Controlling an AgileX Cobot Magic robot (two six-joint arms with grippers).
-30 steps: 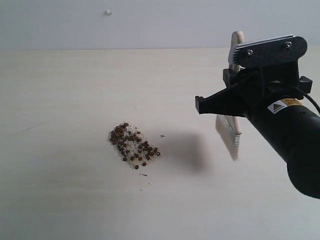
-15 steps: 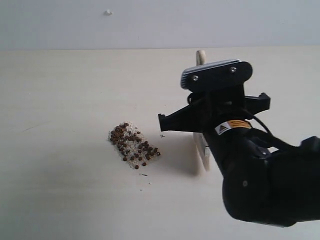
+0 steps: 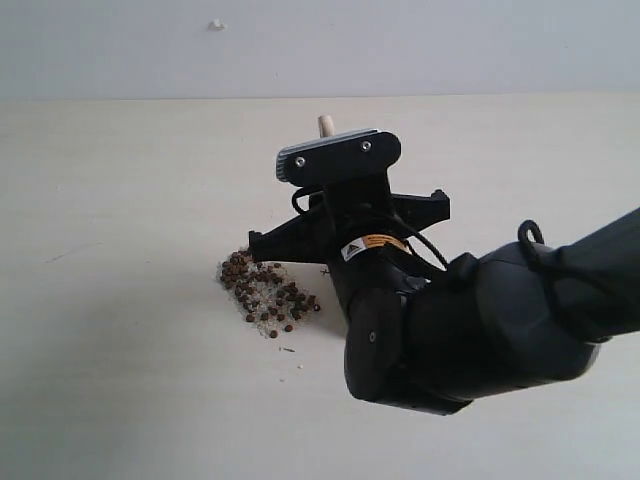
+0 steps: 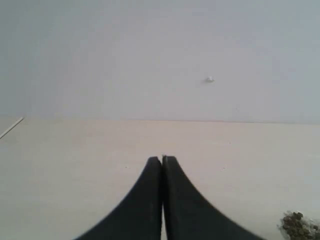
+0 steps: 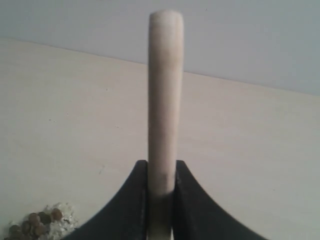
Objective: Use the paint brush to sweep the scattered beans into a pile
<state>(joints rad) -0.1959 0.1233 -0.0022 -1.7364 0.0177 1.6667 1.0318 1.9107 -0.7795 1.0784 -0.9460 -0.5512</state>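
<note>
Dark brown beans [image 3: 268, 293] mixed with white grains lie in one loose clump on the pale table, left of centre in the exterior view. My right gripper [image 5: 161, 167] is shut on the paint brush handle [image 5: 164, 100], a pale wooden stick seen edge-on. In the exterior view only the handle's tip [image 3: 325, 125] sticks up behind the black wrist [image 3: 340, 200]; bristles and metal band are hidden behind the arm. The wrist stands just right of the beans. The beans [image 5: 35, 222] also show beside the right jaws. My left gripper [image 4: 162, 160] is shut with nothing in it, with beans [image 4: 300, 225] off to one side.
A pale wooden table [image 3: 120, 200] runs back to a grey-white wall with a small white speck [image 3: 216, 24]. A few stray grains [image 3: 290, 355] lie just in front of the clump. The bulky black right arm [image 3: 480, 320] fills the lower right.
The right arm has swung left across the table with the brush, from the far right to right beside the beans. The clump of beans looks unchanged.
</note>
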